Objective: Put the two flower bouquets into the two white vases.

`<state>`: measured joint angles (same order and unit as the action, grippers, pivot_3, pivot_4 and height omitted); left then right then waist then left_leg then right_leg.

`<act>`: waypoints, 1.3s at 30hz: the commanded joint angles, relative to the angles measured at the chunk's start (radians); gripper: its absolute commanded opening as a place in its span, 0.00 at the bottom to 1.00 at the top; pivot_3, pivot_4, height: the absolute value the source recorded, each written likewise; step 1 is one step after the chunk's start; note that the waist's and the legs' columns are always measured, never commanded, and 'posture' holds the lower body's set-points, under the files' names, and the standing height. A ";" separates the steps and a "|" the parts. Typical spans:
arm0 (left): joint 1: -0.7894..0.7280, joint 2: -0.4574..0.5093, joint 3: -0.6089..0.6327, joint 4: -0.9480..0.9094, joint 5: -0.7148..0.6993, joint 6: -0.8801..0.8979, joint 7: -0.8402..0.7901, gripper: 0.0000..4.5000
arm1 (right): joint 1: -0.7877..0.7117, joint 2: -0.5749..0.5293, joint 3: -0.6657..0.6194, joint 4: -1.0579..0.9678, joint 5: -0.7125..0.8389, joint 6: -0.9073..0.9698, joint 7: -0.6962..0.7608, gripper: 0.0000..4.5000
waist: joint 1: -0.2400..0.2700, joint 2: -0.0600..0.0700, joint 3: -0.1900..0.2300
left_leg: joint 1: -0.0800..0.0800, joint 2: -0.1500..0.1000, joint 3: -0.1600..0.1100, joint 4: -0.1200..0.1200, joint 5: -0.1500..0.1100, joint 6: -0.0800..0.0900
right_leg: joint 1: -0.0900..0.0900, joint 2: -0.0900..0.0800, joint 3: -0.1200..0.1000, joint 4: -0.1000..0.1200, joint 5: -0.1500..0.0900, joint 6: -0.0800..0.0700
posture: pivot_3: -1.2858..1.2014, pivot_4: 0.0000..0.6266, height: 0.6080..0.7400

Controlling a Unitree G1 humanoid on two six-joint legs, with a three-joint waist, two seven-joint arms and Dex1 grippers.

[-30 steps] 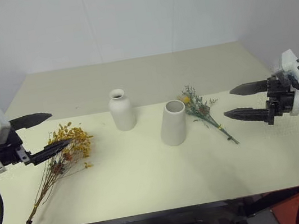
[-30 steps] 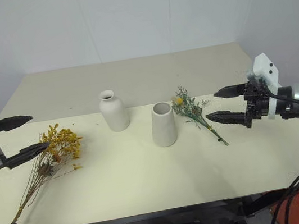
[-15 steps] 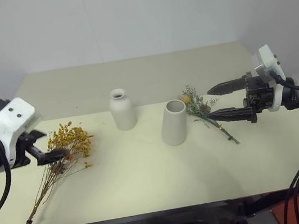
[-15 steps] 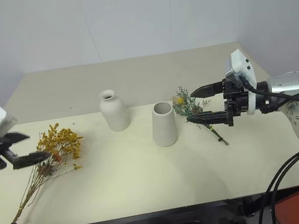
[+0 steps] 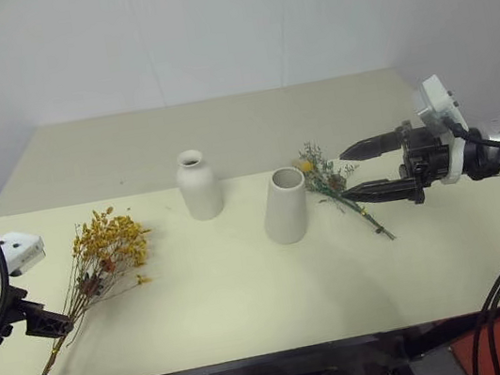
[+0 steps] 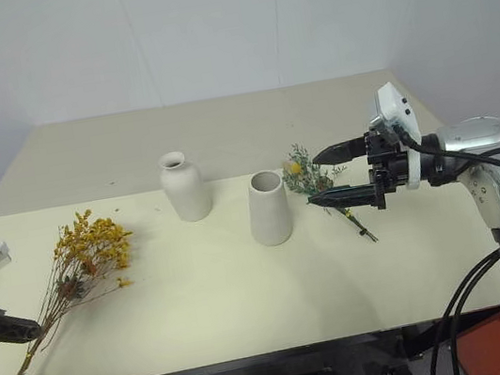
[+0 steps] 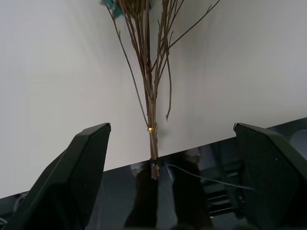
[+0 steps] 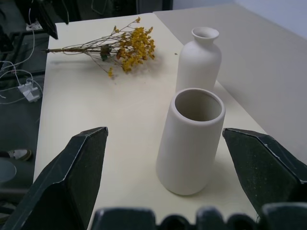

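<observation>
Vases (image 5: 200, 186) (image 5: 284, 207) upright, empty; bouquets (image 5: 100, 263) (image 5: 337, 185) flat on table (image 5: 248, 292).

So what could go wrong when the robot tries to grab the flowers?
The yellow bunch's thin stems lie flat at the table's near edge; the open left claw might miss or knock them off. The open right claw hangs beside the tall vase and could tip it reaching for the green sprig.

On table (image 5: 252, 320): bottle vase (image 5: 198, 185) left of and slightly behind cylinder vase (image 5: 284, 206), both upright. Long-stemmed bouquet (image 5: 100, 263) lies flat far left, stem ends at front edge. Sprig bunch (image 5: 333, 184) lies flat just right of cylinder vase.
</observation>
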<state>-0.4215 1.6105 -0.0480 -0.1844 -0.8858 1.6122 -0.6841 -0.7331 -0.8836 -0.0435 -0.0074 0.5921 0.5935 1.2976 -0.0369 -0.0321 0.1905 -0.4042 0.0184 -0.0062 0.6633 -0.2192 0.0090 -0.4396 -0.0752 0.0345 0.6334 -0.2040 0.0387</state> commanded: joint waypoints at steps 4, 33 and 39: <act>-0.114 -0.093 -0.109 0.111 0.074 0.002 0.101 1.00 | -0.010 -0.001 -0.026 -0.028 0.010 -0.007 0.004 1.00 | 0.002 0.000 0.000 | 0.000 -0.001 0.000 0.000 0.000 0.000 | 0.000 0.000 0.000 0.000 0.000 0.000 | 0.52 0.24 1.00; -0.401 -0.463 -0.322 0.436 0.437 -0.058 0.037 0.61 | 0.043 -0.027 -0.090 -0.114 0.054 0.049 -0.051 1.00 | 0.019 -0.003 -0.002 | 0.000 -0.002 0.000 0.002 0.000 0.000 | 0.000 -0.001 0.001 0.001 0.004 -0.006 | 0.52 0.24 1.00; -0.404 -0.470 -0.311 0.439 0.450 -0.062 0.016 0.23 | 0.044 -0.028 -0.092 -0.115 0.055 0.049 -0.060 1.00 | 0.020 -0.003 -0.002 | -0.001 -0.002 0.000 0.002 0.000 0.000 | 0.000 -0.001 0.001 0.001 0.004 -0.006 | 0.52 0.24 1.00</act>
<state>-0.8067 1.1318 -0.3731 0.2553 -0.4629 1.5527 -0.6611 -0.6882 -0.8947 -0.0924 -0.0923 0.6307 0.6407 1.2423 -0.0165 -0.0354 0.1888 -0.4048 0.0164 -0.0061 0.6650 -0.2191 0.0090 -0.4393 -0.0763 0.0357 0.6344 -0.1998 0.0330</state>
